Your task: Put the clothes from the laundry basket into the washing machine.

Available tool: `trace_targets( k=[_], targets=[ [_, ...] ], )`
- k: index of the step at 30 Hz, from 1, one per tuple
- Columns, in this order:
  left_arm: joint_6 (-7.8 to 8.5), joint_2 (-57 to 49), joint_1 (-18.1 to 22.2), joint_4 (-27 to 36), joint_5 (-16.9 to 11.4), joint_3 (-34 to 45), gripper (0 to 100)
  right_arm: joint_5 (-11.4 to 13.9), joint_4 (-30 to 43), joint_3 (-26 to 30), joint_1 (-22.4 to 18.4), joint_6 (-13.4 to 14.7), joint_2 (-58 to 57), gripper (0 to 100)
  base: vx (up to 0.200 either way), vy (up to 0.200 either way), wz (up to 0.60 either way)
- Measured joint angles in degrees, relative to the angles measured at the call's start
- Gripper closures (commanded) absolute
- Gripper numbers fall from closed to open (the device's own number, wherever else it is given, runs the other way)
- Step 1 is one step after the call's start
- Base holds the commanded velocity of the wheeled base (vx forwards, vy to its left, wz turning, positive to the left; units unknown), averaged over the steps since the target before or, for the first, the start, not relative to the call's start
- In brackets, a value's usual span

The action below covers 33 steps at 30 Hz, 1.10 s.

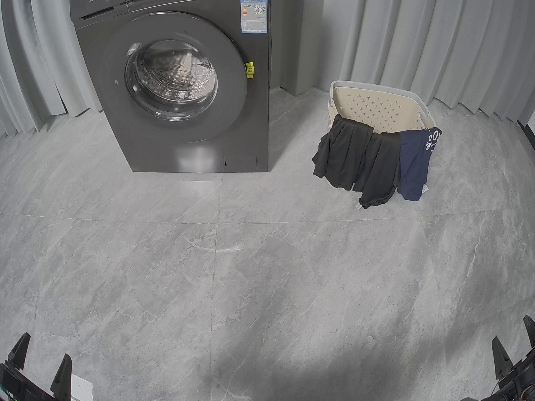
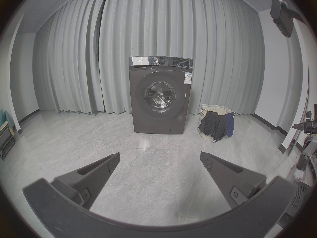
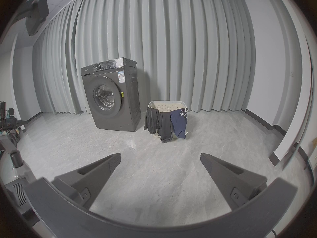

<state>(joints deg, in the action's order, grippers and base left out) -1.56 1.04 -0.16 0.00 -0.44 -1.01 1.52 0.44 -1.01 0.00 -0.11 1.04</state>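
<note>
A dark grey washing machine [image 1: 178, 79] stands at the back left with its round door closed; it appears too in the left wrist view [image 2: 160, 95] and the right wrist view [image 3: 110, 95]. To its right sits a cream laundry basket [image 1: 379, 107]. Dark grey clothes [image 1: 356, 160] and a navy garment [image 1: 415, 162] hang over its front rim, seen also as clothes [image 2: 218, 124] and clothes [image 3: 165, 121]. My left gripper [image 1: 40, 363] is low at the near left, open and empty. My right gripper [image 1: 515, 346] is low at the near right, open and empty. Both are far from the basket.
Grey tiled floor [image 1: 251, 285] stretches between me and the machine and basket. Pale curtains [image 1: 412, 34] line the back wall. My own right arm [image 2: 307, 139] is off to my right side.
</note>
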Motion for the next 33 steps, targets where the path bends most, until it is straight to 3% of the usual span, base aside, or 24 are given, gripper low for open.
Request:
trace_targets(
  k=[6, 24, 33],
  targets=[
    [0.91, 0.0, 0.11, 0.0, 0.34, 0.0, 0, 0.02, 0.0, 0.0, 0.0, 0.01, 0.0, 0, 0.0, 0.0, 0.0],
    [0.2, 0.0, 0.06, -0.07, 0.12, 0.0, 0, 0.52, 0.0, 0.0, 0.1, 0.11, 0.0, 0, 0.0, 0.0, 0.0],
    [0.15, 0.0, 0.05, 0.0, 0.0, 0.0, 0, 0.09, 0.0, 0.0, 0.05, 0.16, 0.0, 0, 0.2, 0.0, 0.0]
  ],
)
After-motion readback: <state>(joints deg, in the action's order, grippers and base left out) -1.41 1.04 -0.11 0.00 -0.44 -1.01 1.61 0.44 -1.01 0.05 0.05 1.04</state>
